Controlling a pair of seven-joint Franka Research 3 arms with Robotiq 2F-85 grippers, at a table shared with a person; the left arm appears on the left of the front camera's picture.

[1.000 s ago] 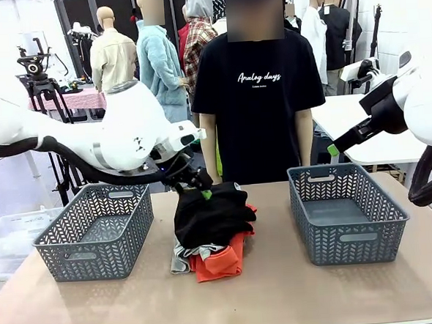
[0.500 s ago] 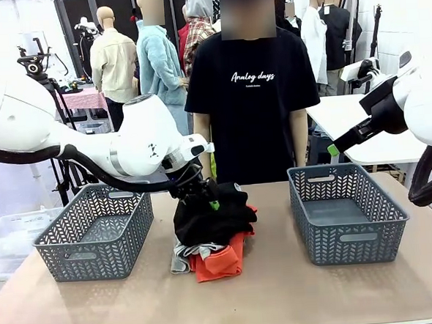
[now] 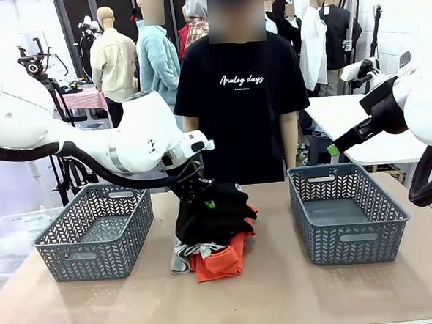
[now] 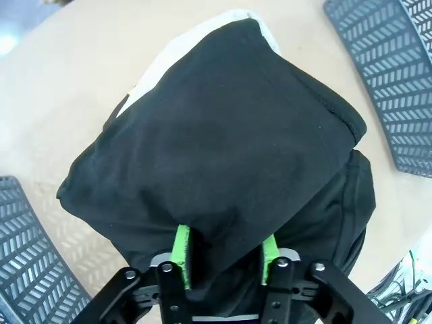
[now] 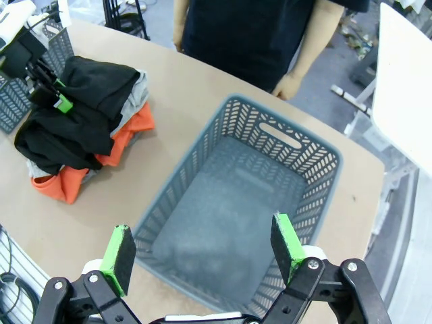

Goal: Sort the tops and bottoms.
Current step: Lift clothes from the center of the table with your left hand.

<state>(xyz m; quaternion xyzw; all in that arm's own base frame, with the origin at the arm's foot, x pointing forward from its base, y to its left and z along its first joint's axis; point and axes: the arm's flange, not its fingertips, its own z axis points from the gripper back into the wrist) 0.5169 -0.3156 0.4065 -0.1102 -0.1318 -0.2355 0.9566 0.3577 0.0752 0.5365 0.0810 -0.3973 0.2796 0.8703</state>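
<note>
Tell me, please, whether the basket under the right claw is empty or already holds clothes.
Empty: the right basket shows a bare grey floor, and the clothes all lie in the pile beside it.

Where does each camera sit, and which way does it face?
Front view: fixed on the robot's side, facing across the table at the person; left arm reaches the clothes pile, right arm raised at the right edge.
Left wrist view: on the left wrist, looking down at the black garment; left gripper pinches a fold of it.
Right wrist view: on the right wrist, looking down into the right basket; right gripper open.
Shared: clothes pile and left gripper, in front and right wrist views.
</note>
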